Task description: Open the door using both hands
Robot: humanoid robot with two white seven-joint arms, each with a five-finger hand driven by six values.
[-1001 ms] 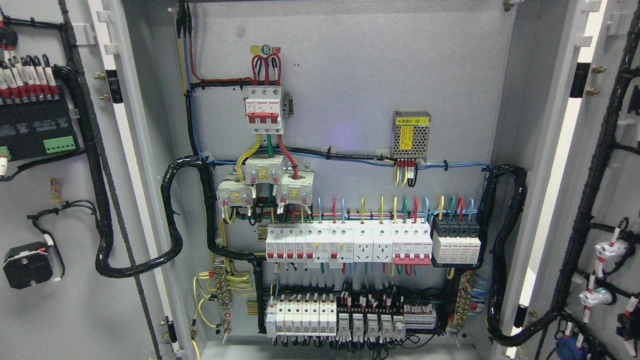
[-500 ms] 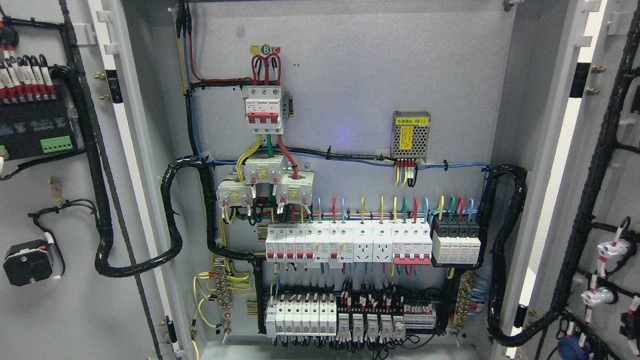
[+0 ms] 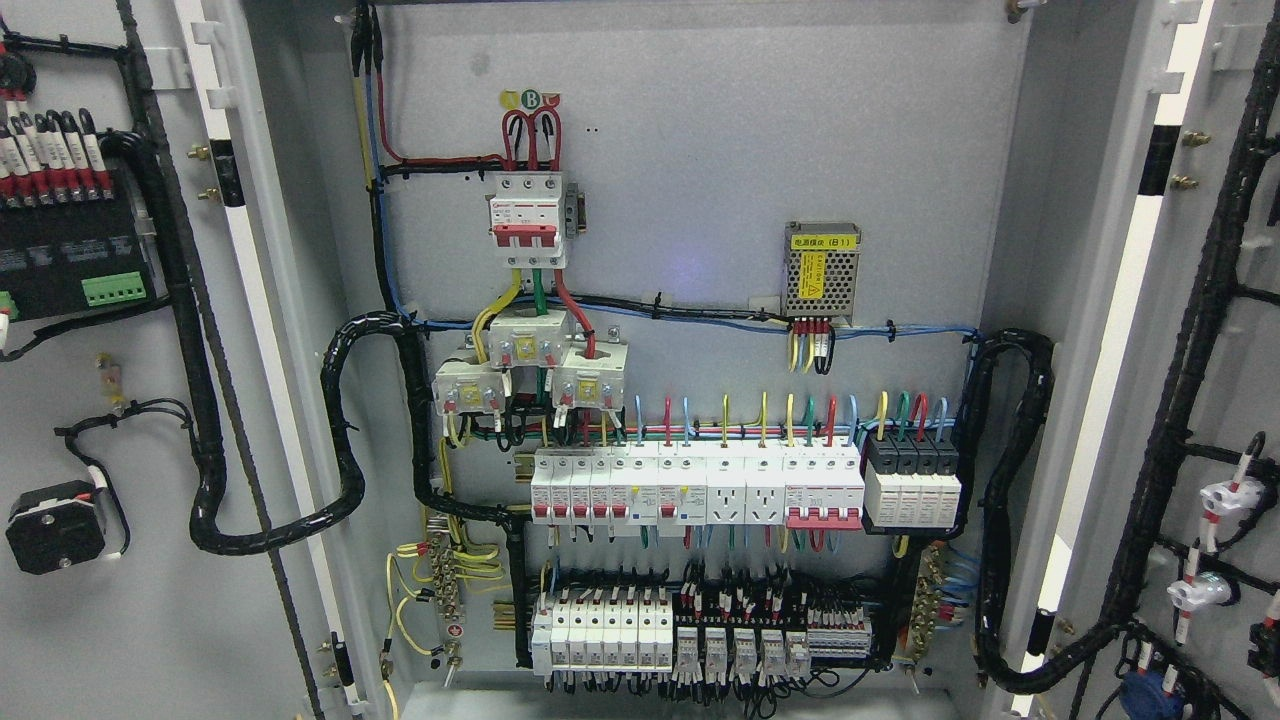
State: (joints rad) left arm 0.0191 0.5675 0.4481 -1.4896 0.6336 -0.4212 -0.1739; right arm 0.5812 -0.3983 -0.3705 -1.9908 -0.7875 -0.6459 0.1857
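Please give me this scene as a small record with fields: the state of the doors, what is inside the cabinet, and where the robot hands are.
left door: grey metal door, swung open, its inner face showing black wiring
right door: grey metal door, also swung open
cabinet interior: grey back panel with a red-and-white main breaker, a perforated metal power supply with yellow label, and a row of white breakers
robot hands: neither is in view

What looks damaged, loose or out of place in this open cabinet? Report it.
Nothing stands out. Both doors, left door and right door, stand swung open; the breaker row sits level and the black harness stays bundled. No robot hand shows.
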